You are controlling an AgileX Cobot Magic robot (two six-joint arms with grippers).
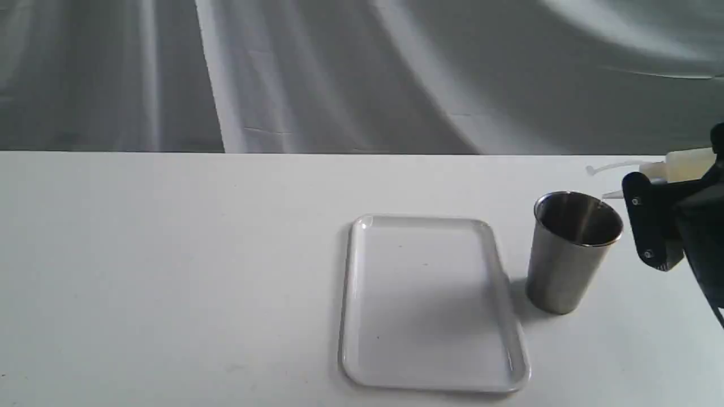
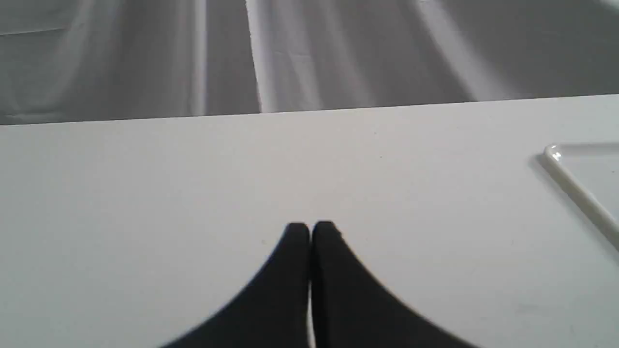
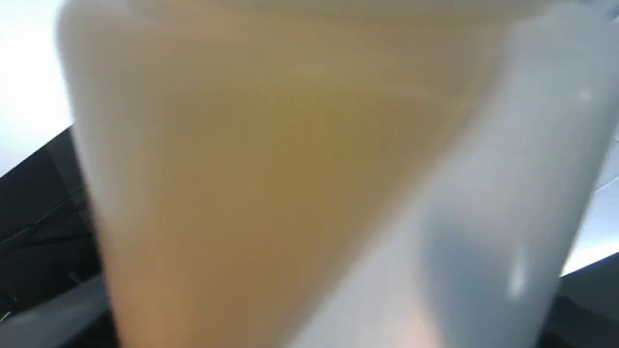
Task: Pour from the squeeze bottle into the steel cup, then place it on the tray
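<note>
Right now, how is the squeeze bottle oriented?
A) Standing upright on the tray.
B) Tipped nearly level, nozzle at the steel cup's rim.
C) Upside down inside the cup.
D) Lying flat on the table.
B: the squeeze bottle is held nearly horizontal, its nozzle pointing at the rim of the steel cup.

Lighting's soft and even. The squeeze bottle [image 3: 290, 169] between the jaws is pure out-of-focus blur, and the steel cup [image 1: 568, 260] drops a soft shadow toward the tray [image 1: 346, 305].
</note>
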